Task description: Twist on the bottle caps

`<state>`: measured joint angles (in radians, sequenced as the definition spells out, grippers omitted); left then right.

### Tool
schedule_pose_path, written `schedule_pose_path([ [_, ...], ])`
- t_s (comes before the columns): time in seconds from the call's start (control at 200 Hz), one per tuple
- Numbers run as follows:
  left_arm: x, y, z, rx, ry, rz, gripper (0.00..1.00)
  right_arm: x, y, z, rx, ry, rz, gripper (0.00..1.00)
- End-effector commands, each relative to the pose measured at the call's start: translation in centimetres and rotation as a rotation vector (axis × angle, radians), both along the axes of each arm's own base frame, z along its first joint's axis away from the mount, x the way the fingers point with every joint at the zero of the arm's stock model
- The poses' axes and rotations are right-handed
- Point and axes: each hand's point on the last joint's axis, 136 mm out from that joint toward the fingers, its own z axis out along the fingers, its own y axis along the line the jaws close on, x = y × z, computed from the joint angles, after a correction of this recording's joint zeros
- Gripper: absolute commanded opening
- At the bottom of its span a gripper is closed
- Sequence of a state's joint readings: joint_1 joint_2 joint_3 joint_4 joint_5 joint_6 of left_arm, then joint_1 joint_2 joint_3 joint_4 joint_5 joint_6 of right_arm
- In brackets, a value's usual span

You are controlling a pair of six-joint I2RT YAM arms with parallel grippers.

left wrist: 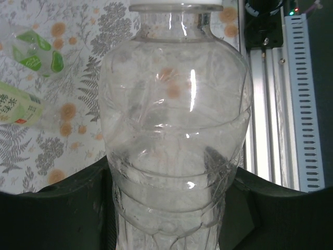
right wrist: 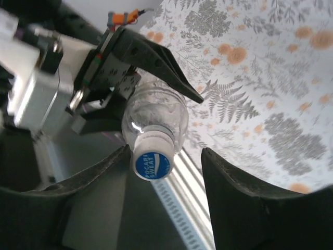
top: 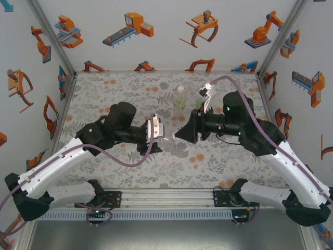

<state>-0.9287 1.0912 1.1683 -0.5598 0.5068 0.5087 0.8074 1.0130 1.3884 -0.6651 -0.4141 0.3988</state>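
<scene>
L gripper [left wrist: 171, 208] is clamped tight on a clear bottle [left wrist: 174, 120], held sideways over the floral mat [top: 114, 88], neck toward the R gripper [right wrist: 165, 155]. R gripper is part open. The white cap [right wrist: 152, 156] w/ blue top sits on the neck between its fingers [right wrist: 244, 203], w/ a clear gap on one side, nearly touching the other. Farther back, a tall bottle [top: 179, 97] w/ yellow-green label stands upright.

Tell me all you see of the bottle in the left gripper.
The bottle is clear, ribbed, dented plastic, seemingly empty. The left gripper is shut on its lower body, holding it sideways above the mat. A white cap with a blue top sits on its neck, inside the open right gripper.
</scene>
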Motion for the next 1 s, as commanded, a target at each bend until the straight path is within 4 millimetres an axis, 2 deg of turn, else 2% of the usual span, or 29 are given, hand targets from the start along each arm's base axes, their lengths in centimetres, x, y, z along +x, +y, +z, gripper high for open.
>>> schedule_pose_path([
  [0.0, -1.6, -0.3, 1.6, -0.063, 0.032, -0.078, 0.00, -3.6, 0.0, 1.8, -0.021, -0.402, 0.287, 0.58],
  [0.105, -2.2, -0.3, 1.8, -0.060, 0.053, -0.106, 0.00, -5.7, 0.1, 1.4, -0.052, -0.582, 0.465, 0.59],
  [0.19, -2.3, -0.3, 1.8, -0.051, 0.065, -0.115, 0.00, -6.5, 0.3, 1.4, -0.051, -0.646, 0.556, 0.58],
  [0.386, -2.4, -0.2, 1.9, -0.051, 0.066, -0.112, 0.00, -5.9, 1.3, 1.2, -0.057, -0.662, 0.585, 0.48],
  [0.611, -2.1, -0.2, 1.6, -0.040, 0.063, -0.099, 0.00, -5.9, 1.3, 1.7, -0.040, -0.661, 0.572, 0.33],
  [0.771, -1.6, -0.1, 1.3, -0.026, 0.050, -0.069, 0.00, -5.6, 1.4, 1.6, -0.021, -0.525, 0.516, 0.13],
  [0.856, -1.3, -0.1, 1.2, -0.021, 0.037, -0.054, 0.00, -5.0, 1.7, 1.5, 0.021, -0.383, 0.438, 0.09],
  [0.931, -0.8, -0.2, 0.9, -0.010, 0.028, -0.033, 0.00, -4.1, 2.1, 1.8, 0.084, -0.233, 0.333, 0.07],
  [0.996, -0.3, -0.2, 0.6, 0.000, 0.017, -0.015, 0.00, -2.3, 2.1, 1.9, 0.135, -0.091, 0.170, 0.01],
])
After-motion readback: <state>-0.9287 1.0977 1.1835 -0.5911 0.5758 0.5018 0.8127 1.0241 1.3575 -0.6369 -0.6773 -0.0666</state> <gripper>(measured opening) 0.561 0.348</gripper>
